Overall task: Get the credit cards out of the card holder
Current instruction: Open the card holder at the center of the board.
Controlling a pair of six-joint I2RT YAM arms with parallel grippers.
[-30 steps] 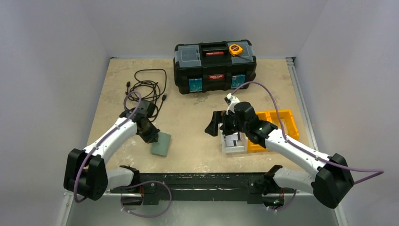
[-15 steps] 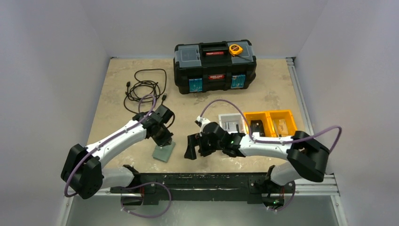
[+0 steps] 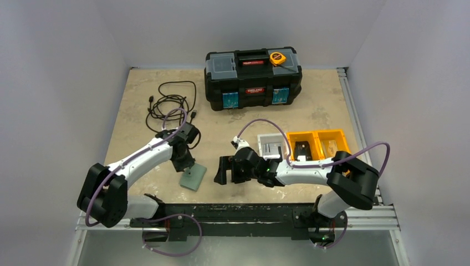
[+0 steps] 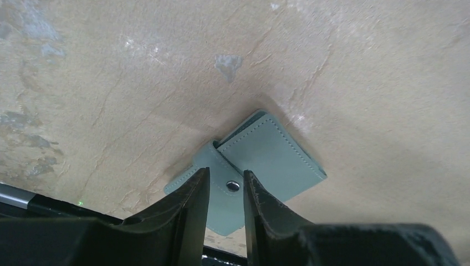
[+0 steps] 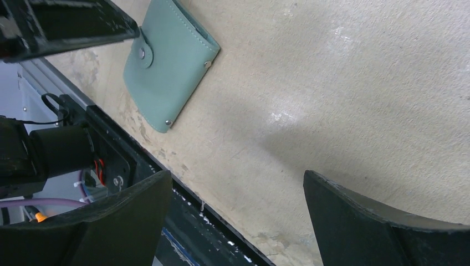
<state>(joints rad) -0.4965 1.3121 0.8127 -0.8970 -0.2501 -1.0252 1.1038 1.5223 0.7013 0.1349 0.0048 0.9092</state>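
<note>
Top external: one card holder [image 3: 193, 178], one toolbox [image 3: 253, 83].

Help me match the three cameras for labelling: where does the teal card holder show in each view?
Top external: card holder lower left of centre, near the front edge.
Left wrist: lower centre, its snap tab showing between the fingers.
Right wrist: upper left corner.
Shared landmark: the left gripper, right beside the holder in every view.
</note>
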